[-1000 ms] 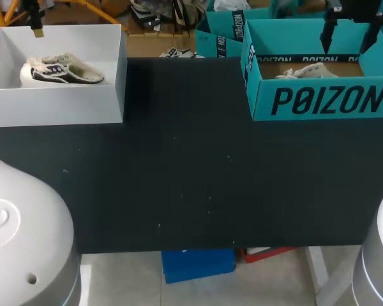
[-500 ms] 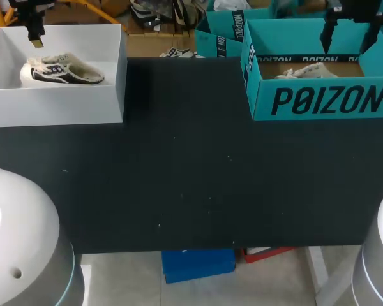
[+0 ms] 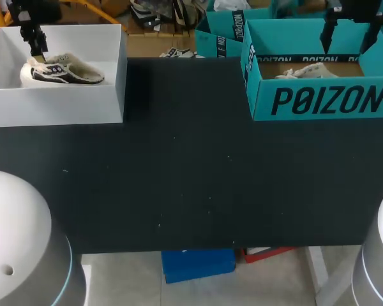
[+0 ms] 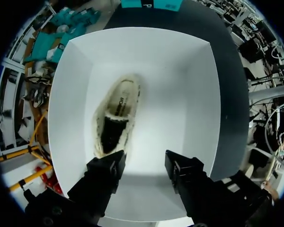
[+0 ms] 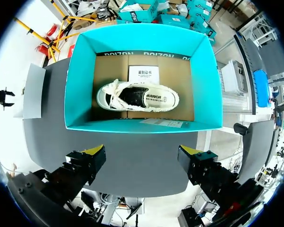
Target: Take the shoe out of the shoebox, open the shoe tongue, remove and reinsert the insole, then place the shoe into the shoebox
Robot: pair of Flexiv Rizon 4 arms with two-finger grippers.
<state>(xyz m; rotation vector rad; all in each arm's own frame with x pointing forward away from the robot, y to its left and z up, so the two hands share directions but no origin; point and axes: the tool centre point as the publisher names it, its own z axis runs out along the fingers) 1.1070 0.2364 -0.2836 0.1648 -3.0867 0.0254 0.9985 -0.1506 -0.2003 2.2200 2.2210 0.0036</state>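
One shoe [image 4: 116, 118] lies lengthwise in white shoebox [image 4: 66, 118], toe nearest left claw [image 4: 143, 166]

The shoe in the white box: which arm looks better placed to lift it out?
Left. The left gripper, partly open, hangs low over the white shoebox, close to one end of the shoe. The right gripper, open, hangs above the teal shoebox across the table.

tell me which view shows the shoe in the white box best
Left wrist view: it looks straight down into the white box, showing the top and opening of the shoe, ahead of the left gripper. The head view shows it small, side-on, the gripper over one end. The right wrist view misses it.
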